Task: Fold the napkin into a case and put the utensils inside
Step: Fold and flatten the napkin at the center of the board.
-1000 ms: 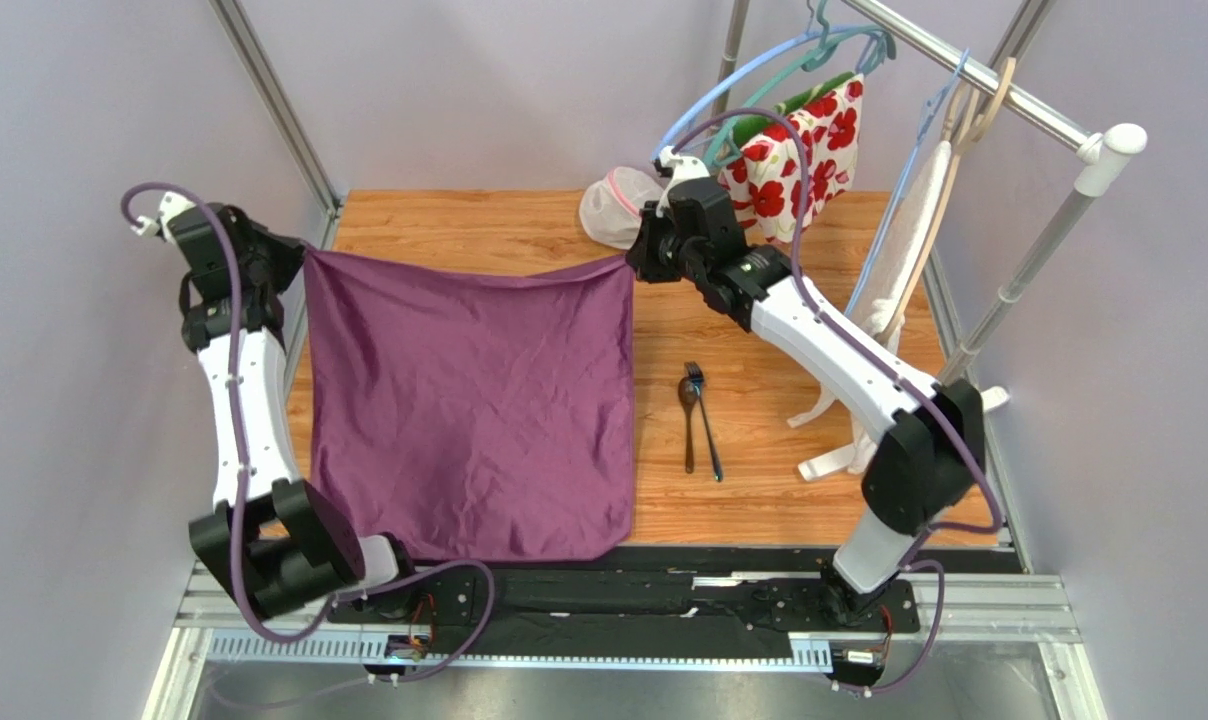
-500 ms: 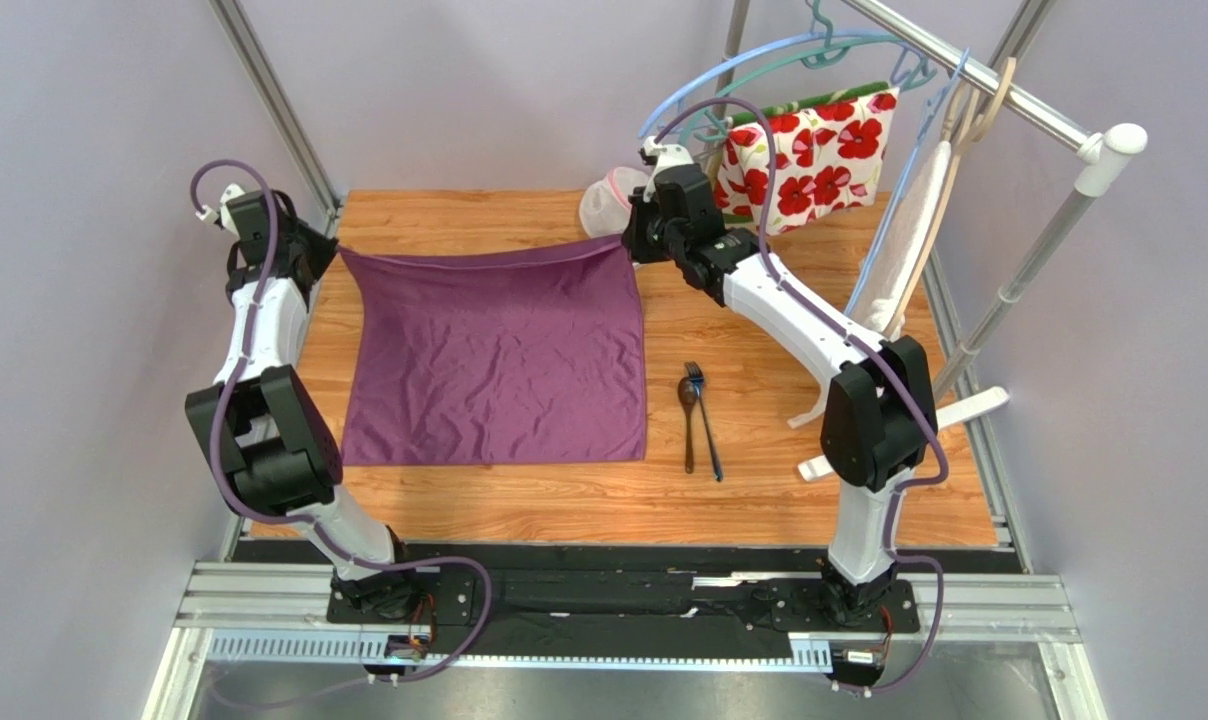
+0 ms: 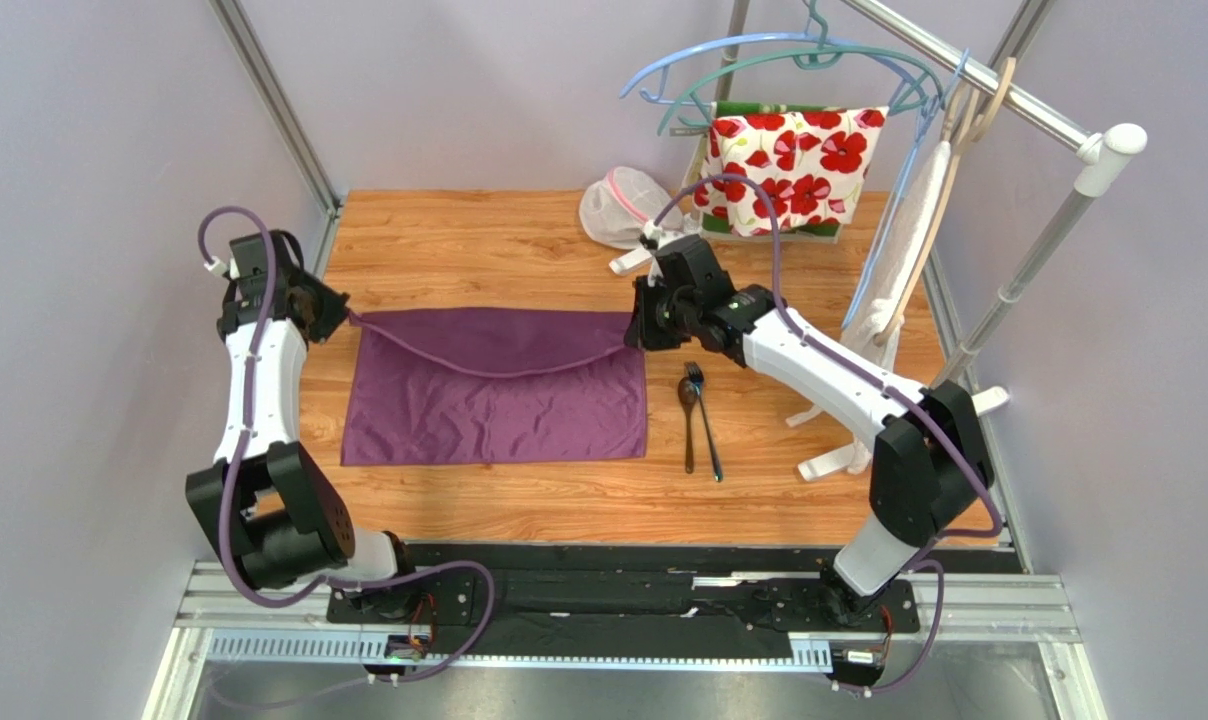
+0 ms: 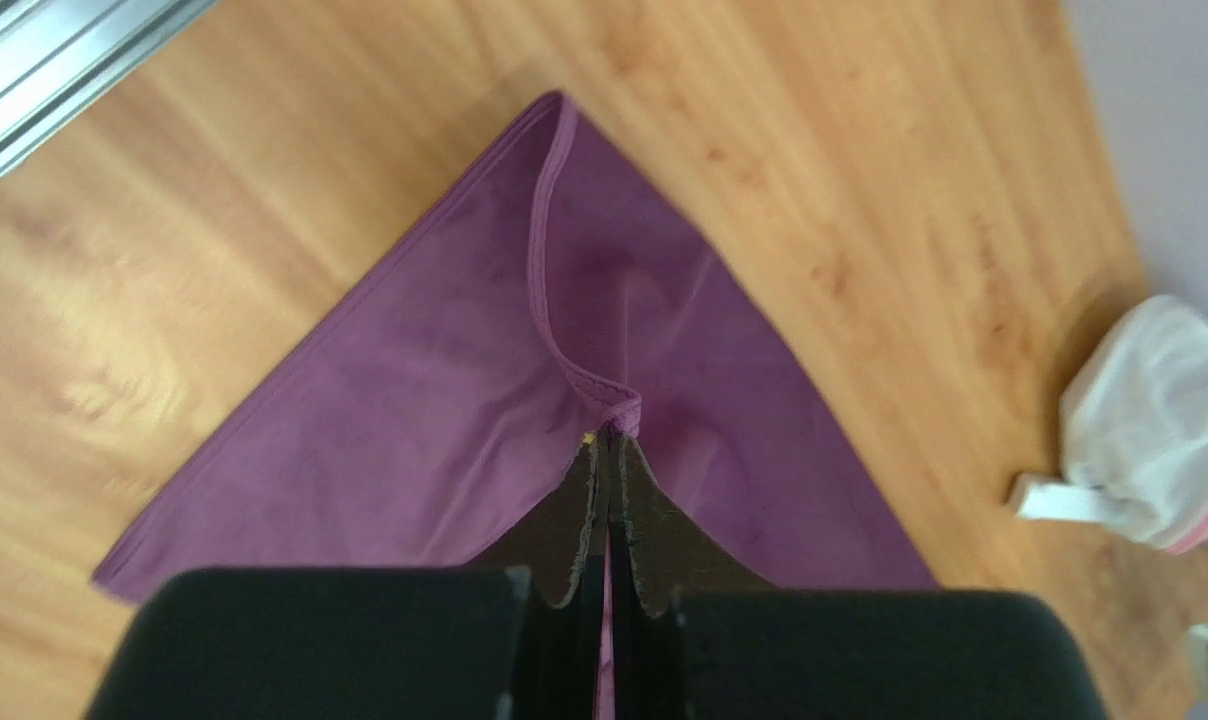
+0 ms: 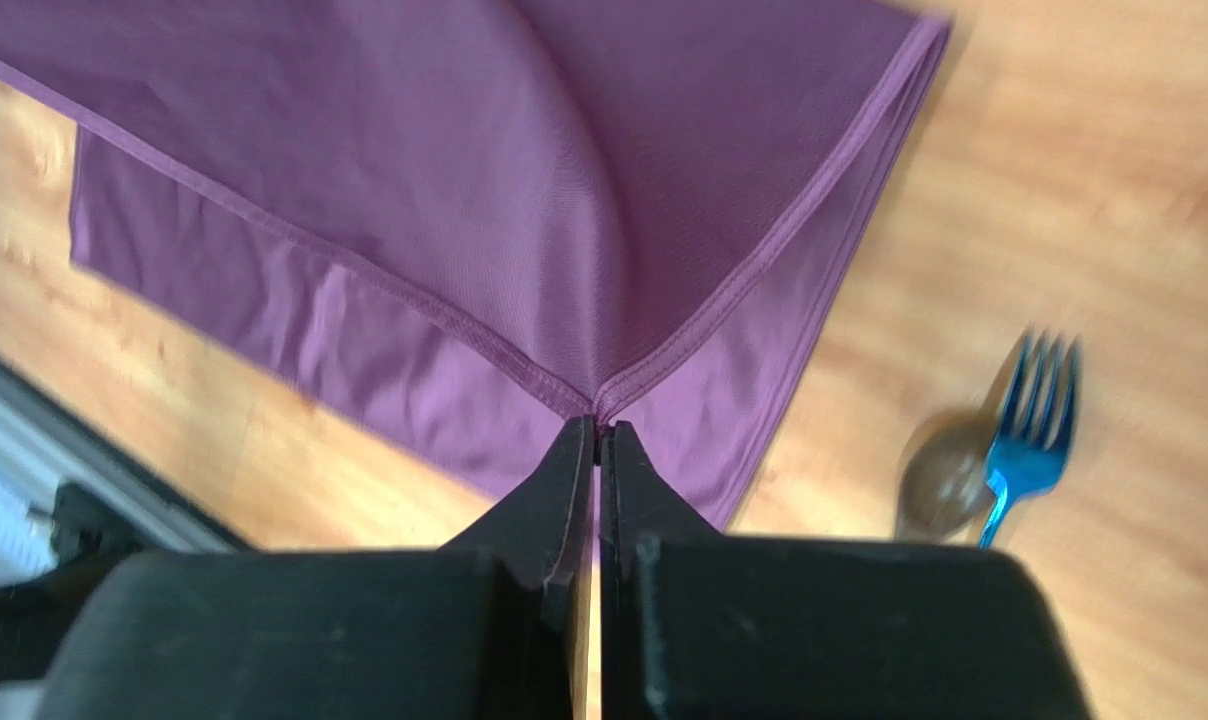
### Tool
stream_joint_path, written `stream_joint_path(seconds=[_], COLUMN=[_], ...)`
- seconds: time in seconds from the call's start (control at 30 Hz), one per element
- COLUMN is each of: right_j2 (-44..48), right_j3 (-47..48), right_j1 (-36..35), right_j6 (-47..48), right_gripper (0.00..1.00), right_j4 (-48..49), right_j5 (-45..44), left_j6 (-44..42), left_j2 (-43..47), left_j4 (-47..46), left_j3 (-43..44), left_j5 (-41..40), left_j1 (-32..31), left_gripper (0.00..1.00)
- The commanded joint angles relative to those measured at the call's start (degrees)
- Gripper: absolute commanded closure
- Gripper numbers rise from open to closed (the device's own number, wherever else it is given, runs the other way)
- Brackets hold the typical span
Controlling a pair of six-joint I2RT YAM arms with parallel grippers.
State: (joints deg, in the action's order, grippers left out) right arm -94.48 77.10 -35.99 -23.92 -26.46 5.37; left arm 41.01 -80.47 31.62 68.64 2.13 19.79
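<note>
The napkin (image 3: 490, 405) lies on the table (image 3: 460, 240) mid-frame in the top view, its far edge raised and sagging over the part lying flat. The left gripper (image 3: 352, 317) pinches that edge's left corner and the right gripper (image 3: 636, 333) its right corner. Just right of the napkin lie the spoon (image 3: 687, 428) and fork (image 3: 706, 443) on bare wood, side by side and overlapping at their far ends. Behind the right gripper, upper centre, sits a pouch (image 3: 621, 207) at the table's far edge, and to its right a cloth (image 3: 788, 162) hangs from a hanger.
</note>
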Motion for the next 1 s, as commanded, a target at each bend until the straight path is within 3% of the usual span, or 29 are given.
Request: stream_joint_path(seconds=[0.0,0.3,0.97], right_j2=[6.1,5.9,2.2], right_j3=[-6.3,-14.6,-21.6], right_j1=[0.0,0.0,-0.4], right_j6=[-2.9,-2.4,-6.8], right_gripper=[1.0,1.0,1.0], right_j4=[-1.1,0.6,6.3], right_j5=[6.6,11.1,17.1], left_j6=[-3.0,-5.5,-7.7], left_j2=[5.3,9.0,1.9], left_j4=[7.9,14.8,15.3], left_j3=[-3.4,-8.1,-7.6], left_j5=[-3.6,-10.5,-16.4], left_j1=[0.2,0.1,0.1], left_gripper=[1.0,1.0,1.0])
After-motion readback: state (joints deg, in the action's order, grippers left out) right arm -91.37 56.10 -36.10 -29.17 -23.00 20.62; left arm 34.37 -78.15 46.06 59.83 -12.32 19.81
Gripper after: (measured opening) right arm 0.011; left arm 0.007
